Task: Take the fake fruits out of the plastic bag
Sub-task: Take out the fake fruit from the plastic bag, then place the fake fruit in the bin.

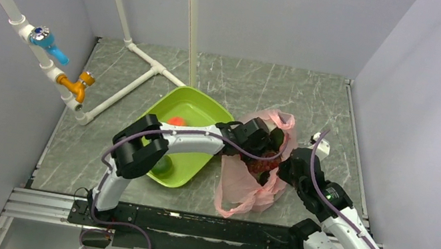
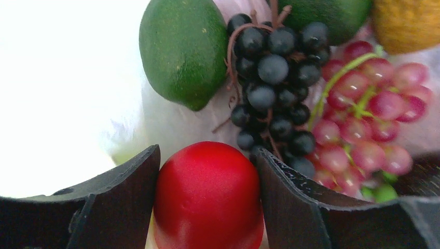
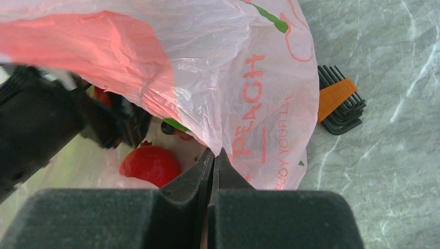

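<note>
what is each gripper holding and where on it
The left gripper clamps a red apple across its sides, inside the pink bag. The right gripper pinches that bag by the edge of its opening.

The mouth of the bag point(image 1: 247, 193) is crowded: the left gripper point(image 2: 207, 155), clamped on a red apple point(image 2: 207, 202), fills it, with grapes point(image 2: 280, 88) and a green fruit point(image 2: 181, 52) packed just ahead. Pipes point(image 1: 138, 77) block the far-left corner, and the tray point(image 1: 207, 105) stands just left of the bag. Bare counter point(image 1: 265, 84) runs along the far edge.
</note>
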Robot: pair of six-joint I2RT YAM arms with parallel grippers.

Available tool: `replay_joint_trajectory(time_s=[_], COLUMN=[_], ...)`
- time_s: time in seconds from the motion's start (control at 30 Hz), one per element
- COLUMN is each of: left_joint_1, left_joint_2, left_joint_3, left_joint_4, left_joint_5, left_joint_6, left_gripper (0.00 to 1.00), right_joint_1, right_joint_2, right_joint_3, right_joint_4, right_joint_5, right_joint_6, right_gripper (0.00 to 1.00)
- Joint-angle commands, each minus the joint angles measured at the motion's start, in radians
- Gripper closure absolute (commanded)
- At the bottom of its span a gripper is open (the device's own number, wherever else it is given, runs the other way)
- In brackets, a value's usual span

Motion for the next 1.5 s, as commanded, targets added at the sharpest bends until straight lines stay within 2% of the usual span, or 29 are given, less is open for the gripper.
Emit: replay_joint_trajectory(time_s=[0.0,0.1,0.17,0.33,0.5,0.7,0.87,1.0,1.13,1.2,1.37,1.43,1.47], left_joint_1=[-0.007,-0.005,-0.003,-0.003,-0.002,0.006,0.020,0.049,0.053,0.065,0.131,0.158,0.165], left_joint_2=[-0.166,-0.218,-0.227,-0.240,-0.317,-0.475,-0.619,-0.732,-0.857,-0.905,-0.973,-0.978,-0.973], left_joint_3=[-0.030,-0.060,-0.054,-0.028,-0.081,-0.169,-0.244,-0.320,-0.340,-0.355,-0.423,-0.459,-0.478], left_joint_4=[-0.004,-0.002,-0.022,-0.063,0.004,0.051,0.058,0.076,-0.072,-0.179,-0.370,-0.419,-0.437], left_joint_5=[0.133,0.210,0.269,0.358,0.487,0.597,0.660,0.730,0.557,0.413,0.110,0.018,-0.028], left_joint_6=[-0.076,-0.120,-0.139,-0.193,-0.243,-0.293,-0.318,-0.337,-0.289,-0.274,-0.313,-0.352,-0.376], left_gripper=[0.73,0.74,0.75,0.88,0.89,0.91,0.95,0.97,1.00,1.00,1.00,1.00,1.00], right_joint_1=[-0.001,-0.001,0.000,-0.001,-0.001,-0.001,0.000,0.000,-0.001,-0.001,0.000,-0.001,-0.002], right_joint_2=[-0.012,-0.009,-0.007,-0.019,-0.018,0.064,0.172,0.192,0.144,0.115,0.061,0.054,0.052], right_joint_3=[0.004,-0.003,-0.006,0.001,0.003,-0.007,-0.001,-0.021,-0.056,-0.075,-0.085,-0.080,-0.078], right_joint_4=[0.019,0.024,0.027,0.008,0.018,0.077,0.109,0.140,0.163,0.170,0.161,0.162,0.163], right_joint_5=[0.016,-0.007,-0.027,-0.030,0.013,0.070,0.104,0.124,0.128,0.131,0.145,0.137,0.132], right_joint_6=[-0.008,-0.024,-0.037,-0.038,-0.022,-0.015,-0.005,-0.008,0.006,0.009,-0.012,-0.027,-0.033], right_gripper=[0.97,0.86,0.75,0.33,0.13,0.01,0.00,0.09,0.22,0.37,0.86,1.00,1.00])
